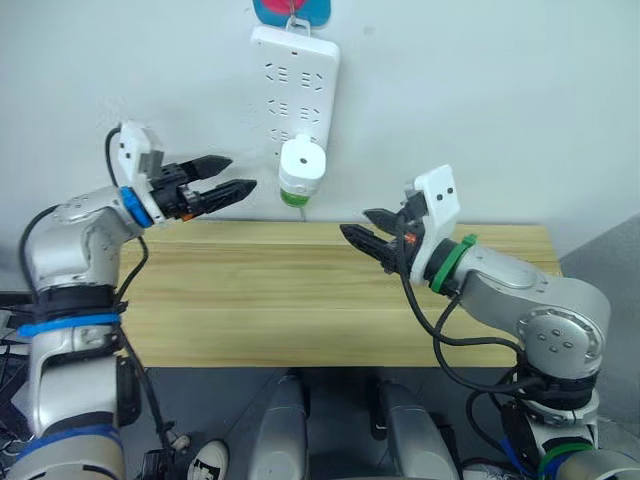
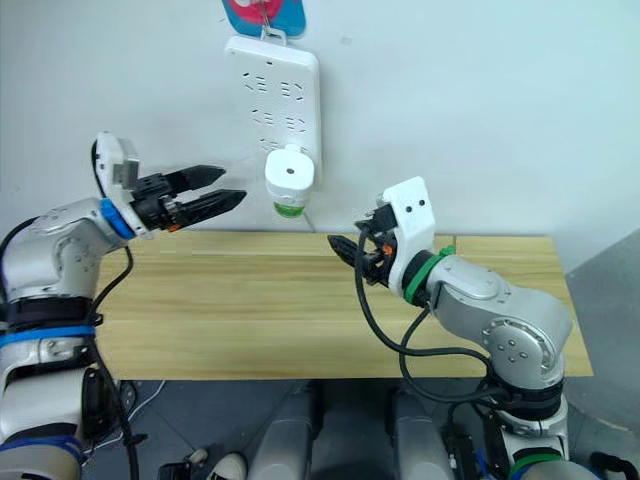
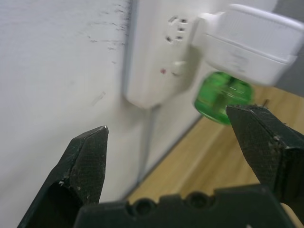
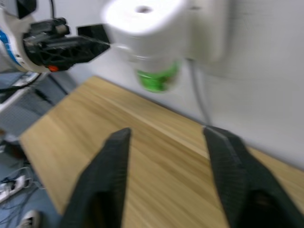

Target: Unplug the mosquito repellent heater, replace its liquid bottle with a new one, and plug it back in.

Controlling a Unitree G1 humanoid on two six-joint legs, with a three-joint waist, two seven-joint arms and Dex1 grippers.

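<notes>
The mosquito repellent heater (image 1: 303, 164), a white rounded unit with a round vent on top, is plugged into the lowest socket of the white power strip (image 1: 293, 70) on the wall. Its liquid bottle (image 1: 294, 197) hangs beneath it, green at the base; the same bottle (image 3: 222, 97) shows green in the left wrist view. My left gripper (image 1: 232, 175) is open, level with the heater and a short way to its left, with nothing in it. My right gripper (image 1: 360, 226) is open, lower and to the heater's right, above the table. Both are apart from the heater.
A light wooden table (image 1: 300, 300) stands against the white wall below the strip. The strip's cord (image 3: 149, 137) runs down the wall behind the table. A red and blue hanger (image 1: 292, 10) holds the strip at the top.
</notes>
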